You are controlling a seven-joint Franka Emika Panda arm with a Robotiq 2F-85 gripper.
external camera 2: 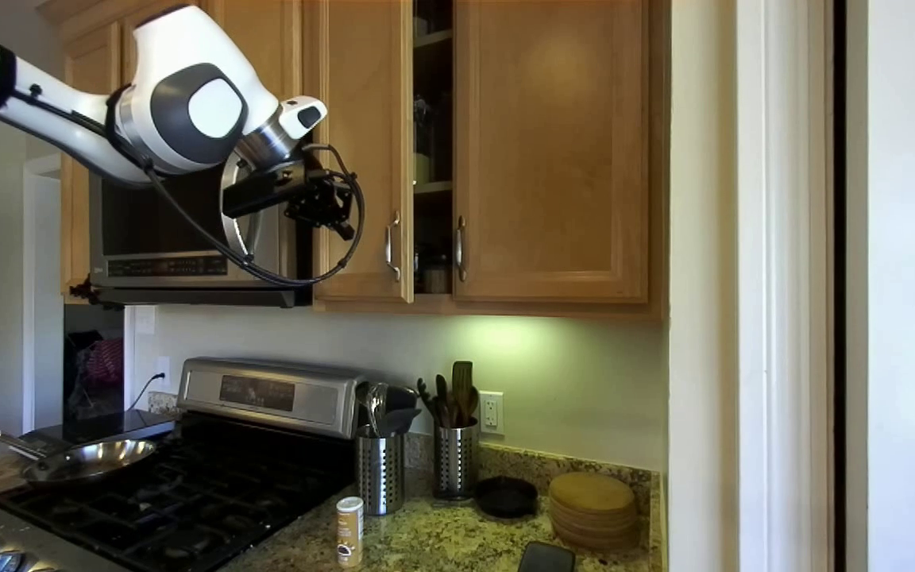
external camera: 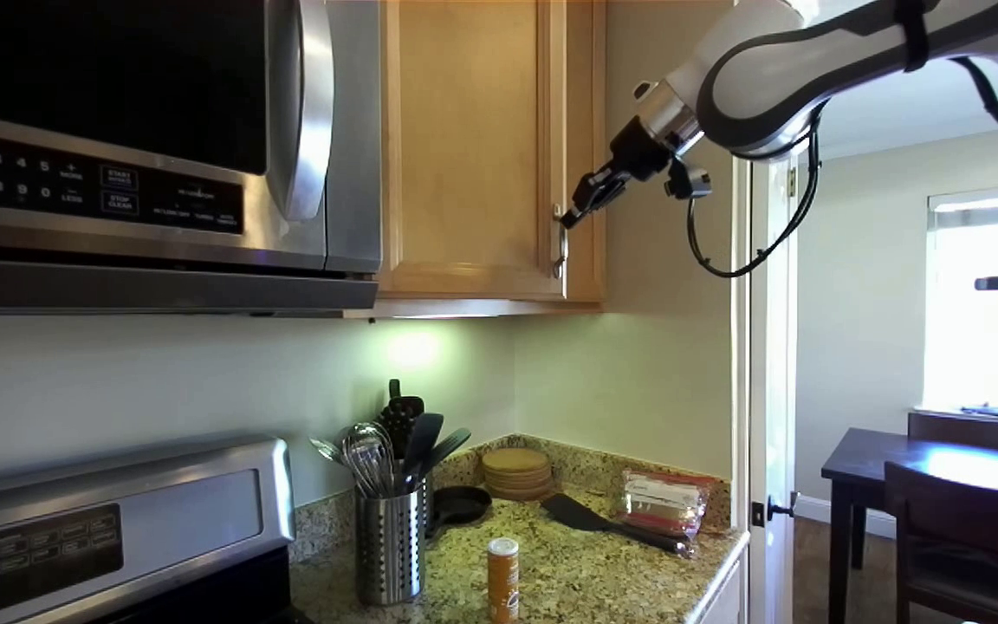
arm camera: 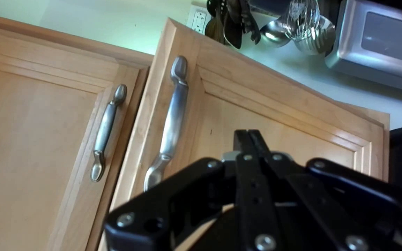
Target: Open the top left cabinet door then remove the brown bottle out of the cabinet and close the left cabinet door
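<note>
Jaws sit pressed together, empty, fronting the ajar door (arm camera: 222, 116), its upright handle (arm camera: 173, 122) left of them in the wrist view; bottle (external camera 2: 350, 532) stands on the bench (external camera 2: 445, 534): a closing push looks due.

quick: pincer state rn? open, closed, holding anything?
Pincer: closed, jaws together, holding nothing.

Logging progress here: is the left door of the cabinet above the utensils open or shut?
Partly open: in an exterior view, the left door stands out from the cabinet, and shelves show beside it.
</note>
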